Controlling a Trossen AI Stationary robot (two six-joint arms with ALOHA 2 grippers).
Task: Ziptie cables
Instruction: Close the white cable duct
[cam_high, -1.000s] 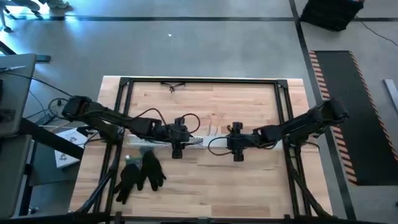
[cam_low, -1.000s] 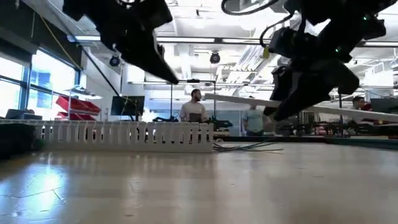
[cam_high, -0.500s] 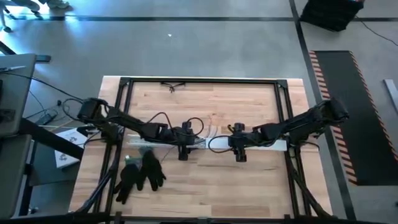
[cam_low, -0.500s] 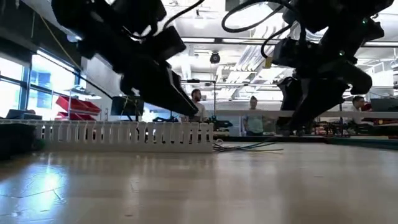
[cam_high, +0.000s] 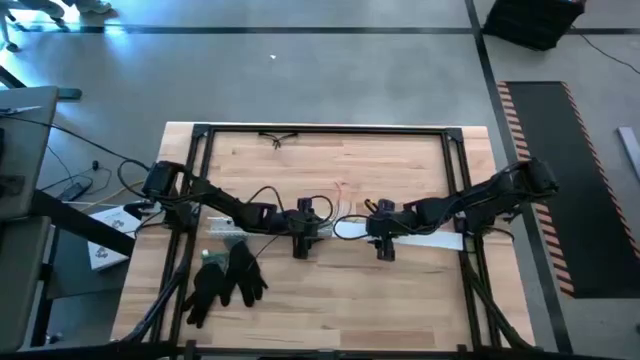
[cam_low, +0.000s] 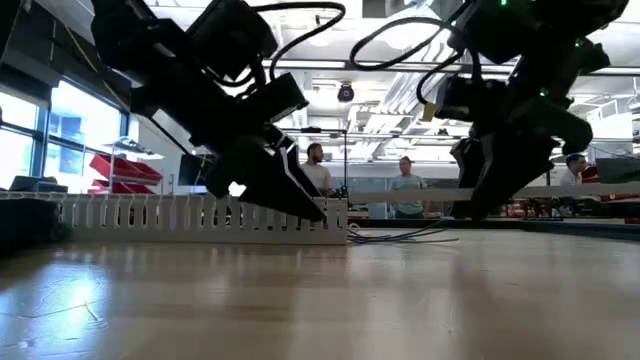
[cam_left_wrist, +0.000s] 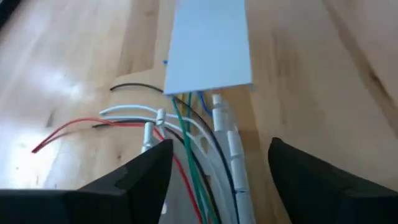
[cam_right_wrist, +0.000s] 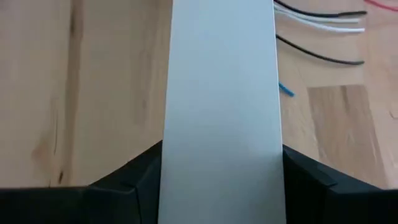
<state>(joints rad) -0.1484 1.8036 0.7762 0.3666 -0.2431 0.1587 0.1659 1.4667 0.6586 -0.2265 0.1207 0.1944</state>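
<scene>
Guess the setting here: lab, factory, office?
Likely a robotics lab or open workshop: butcher-block workbench on a black frame over concrete floor, hazard-striped mat, and people at monitor benches behind.

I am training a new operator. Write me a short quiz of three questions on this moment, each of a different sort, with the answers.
1. True or false: the left gripper has its jaws open over the cables.
2. What does the right gripper hold? A) a screwdriver B) the flat white strip C) a red wire
3. Fill in: in the high view, the black gloves lie on the table on the side of the ____ arm.
Key: 1 true; 2 B; 3 left.
</scene>
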